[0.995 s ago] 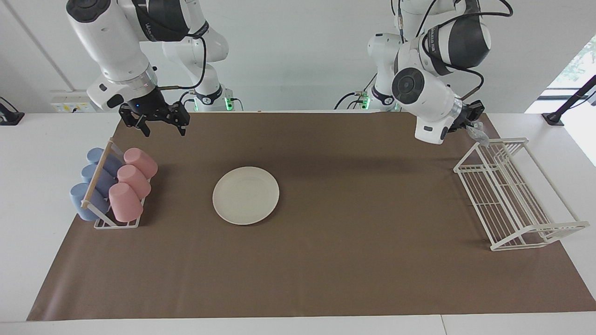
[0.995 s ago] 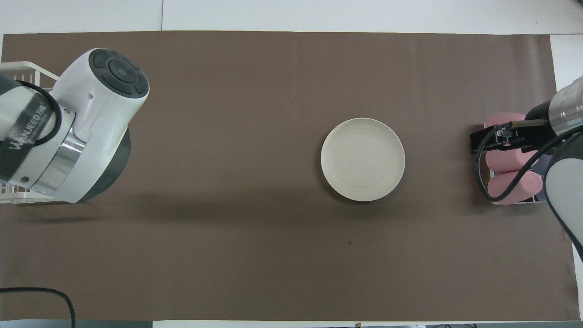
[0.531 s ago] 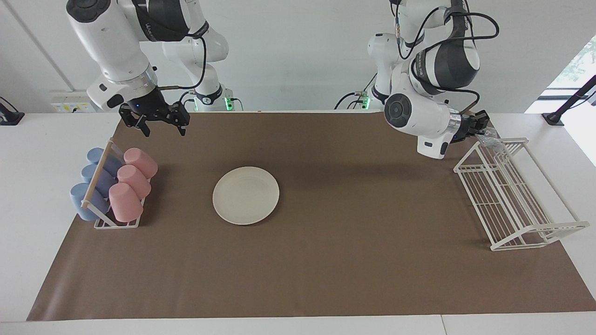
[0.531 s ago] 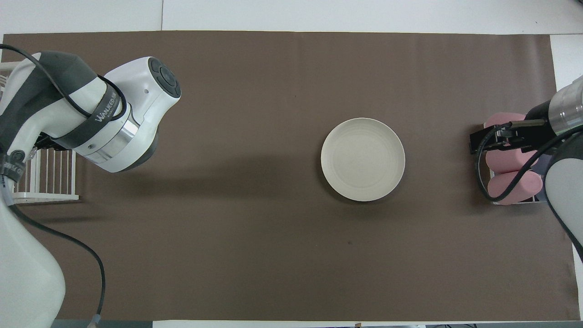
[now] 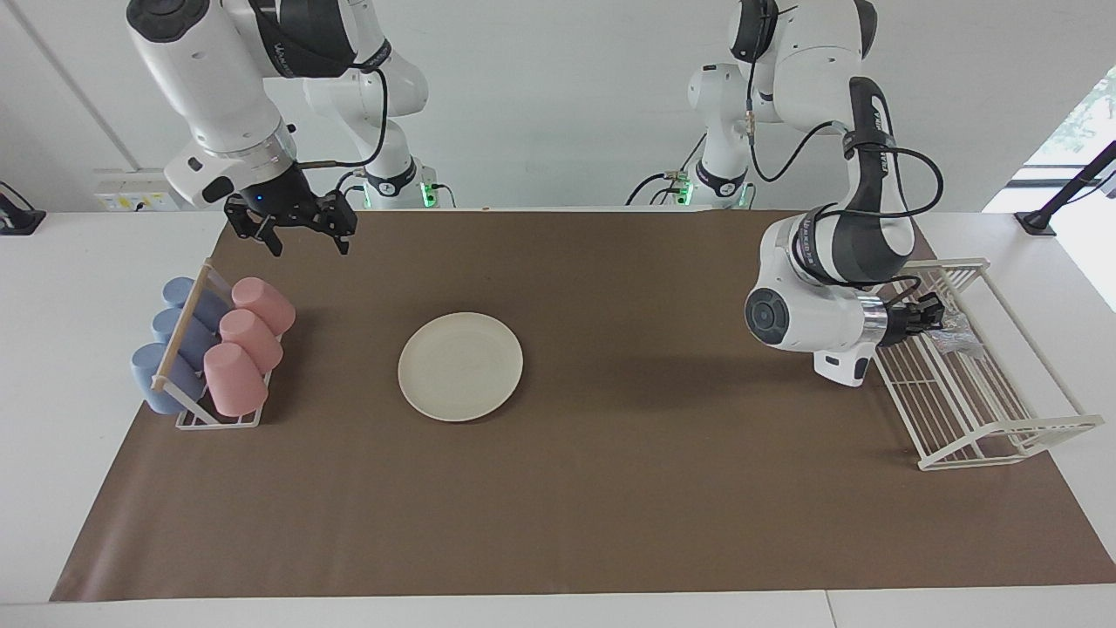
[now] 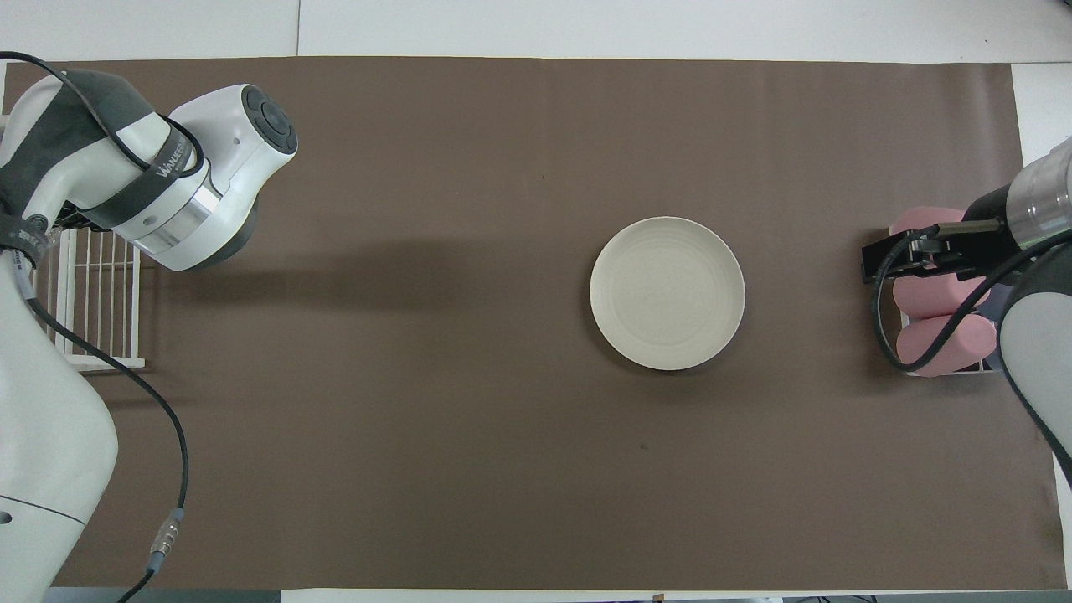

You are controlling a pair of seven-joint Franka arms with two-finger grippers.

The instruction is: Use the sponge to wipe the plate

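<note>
— What is the left gripper [image 5: 940, 321] doing?
— Pinching the crinkly silvery mesh sponge [image 5: 957, 332] over the white wire rack [image 5: 976, 410].
— And the right gripper [image 5: 301, 234]?
— Fingers spread, hanging above the brown paper mat [image 5: 610, 488] near the pink cups [image 5: 248, 344].
— The plate [image 5: 460, 366]?
— Round, smooth, cream, flat on the mat mid-table.

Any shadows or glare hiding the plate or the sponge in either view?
Facing view: plate evenly lit, no glare; arm shadow falls away from it, on the mat. The sponge shows at the left gripper over the white rack. Overhead view: plate clear; the arm hides the sponge.
</note>
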